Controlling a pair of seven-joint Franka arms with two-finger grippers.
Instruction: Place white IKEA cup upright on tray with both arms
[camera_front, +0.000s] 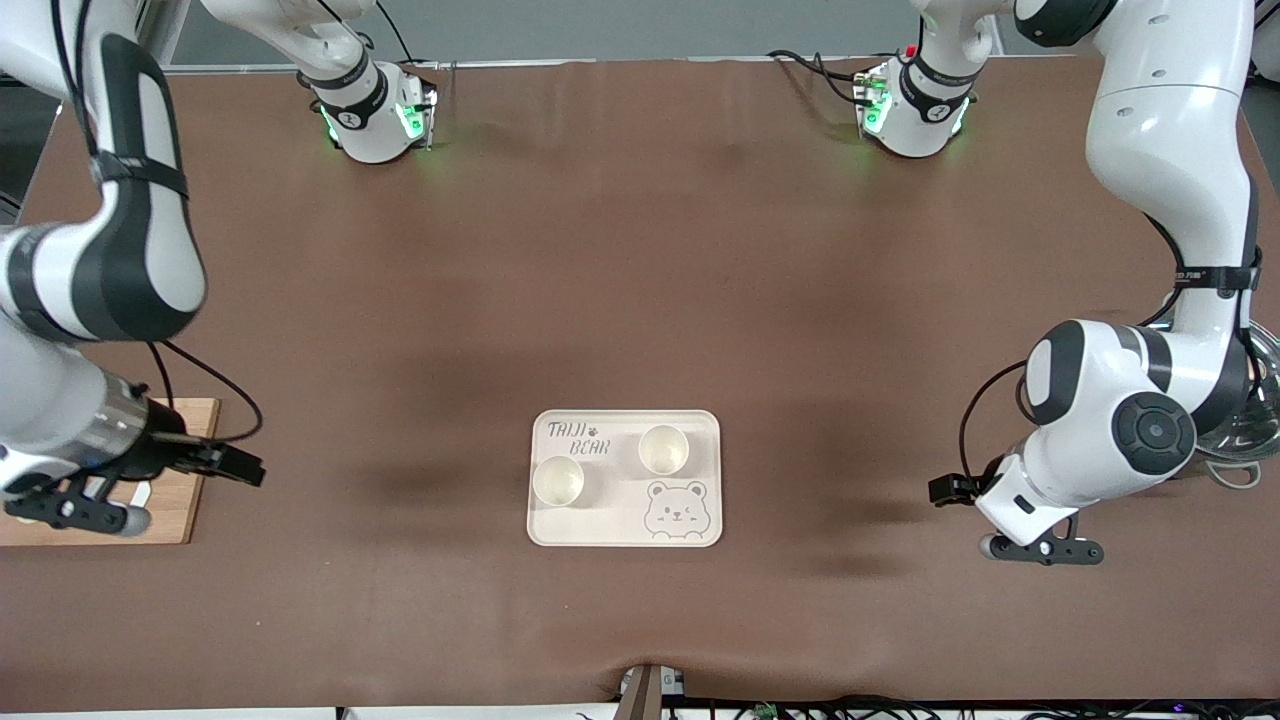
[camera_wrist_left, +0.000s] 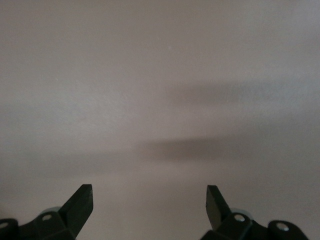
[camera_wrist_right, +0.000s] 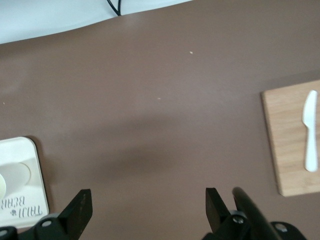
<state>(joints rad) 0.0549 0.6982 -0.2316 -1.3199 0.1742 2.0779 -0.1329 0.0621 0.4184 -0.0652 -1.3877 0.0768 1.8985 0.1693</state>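
Flat cream rectangular tray (camera_front: 625, 478) with grey lettering and a bear drawing sits on the brown worktop (camera_front: 640, 300), mid-table, toward the front camera. Two small white cups stand upright on it, mouths up: one (camera_front: 558, 480) toward the right arm's end, the other (camera_front: 663, 449) beside it, slightly farther from the camera. By the look of things, the placing is done or nearly so.

Left gripper (camera_front: 1040, 550) hangs well above bare worktop at the left arm's end, well apart from the tray; its wrist view shows the black jaws spread, nothing between them. Left arm is moving.

Right gripper (camera_front: 75, 510) hangs near the pale wooden cutting board (camera_front: 180, 500) at the right arm's end; jaws apart, empty. Its wrist view takes in a tray corner (camera_wrist_right: 22, 175) and a small white plastic knife (camera_wrist_right: 310, 131) lying on the board.

Key relation: tray lies between the two grippers, roughly level with both; neither arm is clearly the nearer. No cup seen off the tray.
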